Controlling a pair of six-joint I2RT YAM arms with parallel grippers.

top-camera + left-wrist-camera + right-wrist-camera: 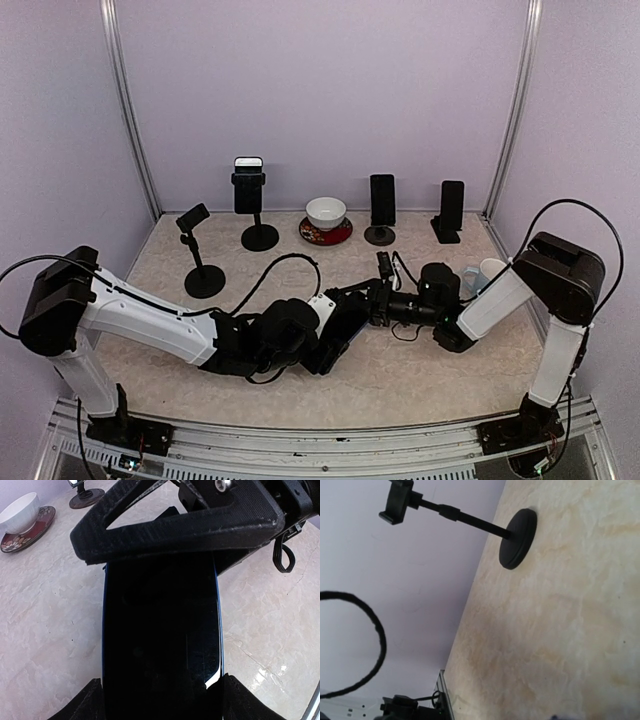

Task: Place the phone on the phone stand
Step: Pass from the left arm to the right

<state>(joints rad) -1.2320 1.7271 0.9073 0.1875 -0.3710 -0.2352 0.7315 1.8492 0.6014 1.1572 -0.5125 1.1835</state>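
The phone (161, 635) is black with a blue rim and lies lengthwise between the fingers of my left gripper (162, 702), which press on its two long edges. In the top view that gripper (330, 348) holds the phone (345, 322) low over the middle of the table. My right gripper (373, 300) reaches in from the right to the phone's far end. One of its fingers (175, 530) lies across that end; the other is hidden. An empty phone stand (197, 252) is at the left, and its base (518, 537) shows in the right wrist view.
At the back, three more stands (259, 236) (380, 234) (446, 233) each carry a phone. A white bowl on a red saucer (326, 214) sits between them. A mug (489, 271) is behind the right arm. A black cable (290, 262) loops over the table.
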